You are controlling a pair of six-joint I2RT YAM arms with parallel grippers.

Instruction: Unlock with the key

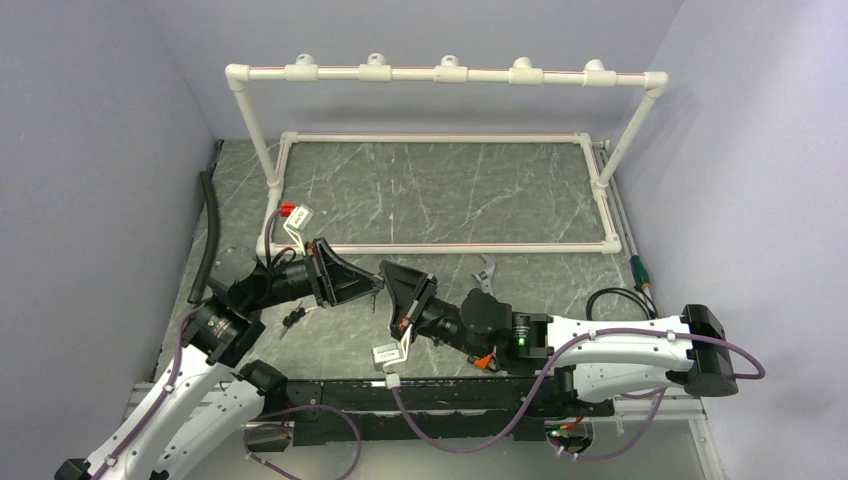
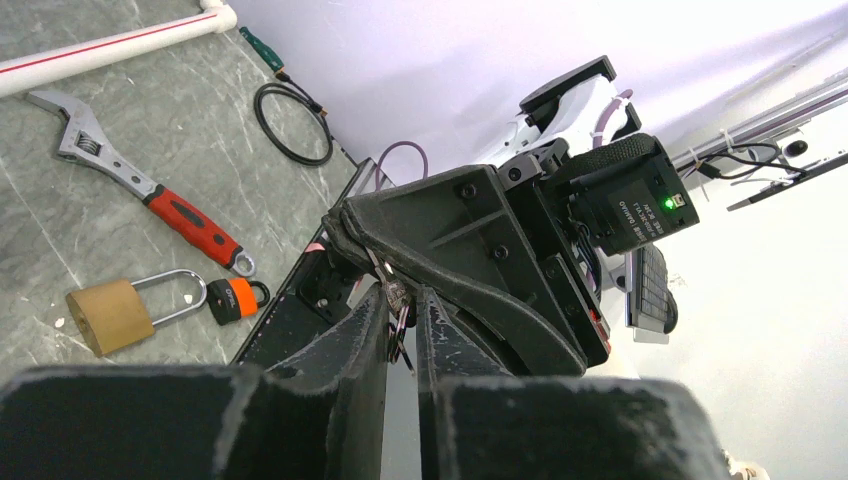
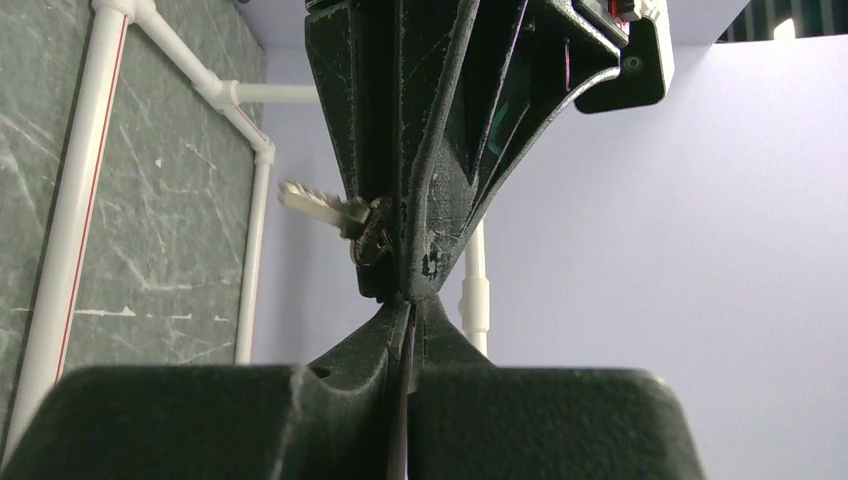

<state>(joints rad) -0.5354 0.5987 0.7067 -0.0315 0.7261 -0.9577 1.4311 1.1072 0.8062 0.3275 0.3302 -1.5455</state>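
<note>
The left gripper and the right gripper meet tip to tip above the bench, in front of the white pipe frame, near its left front corner and a little away from its front pipe.

The left gripper is almost closed. Only a narrow slit stays between its fingers, and the metal head of the key sits in this slit, so it looks gripped. From the right wrist camera, the blade of the key sticks down from the tip of the left gripper, in the air and not touching the bench.

The right gripper has its jaws pressed fully together. Its tips are against the tips of the left gripper, just beside the key. I cannot tell if it also pinches some thin part of the key.

The brass padlock lies flat on the bench with its steel shackle closed. It is farther from the frame than the grippers are. In the top view the right arm hides it. A small orange and black padlock lies just beside its shackle. Between these padlocks and the front pipe of the frame lies an adjustable wrench with a red handle. Its jaw end is near the pipe.
</note>
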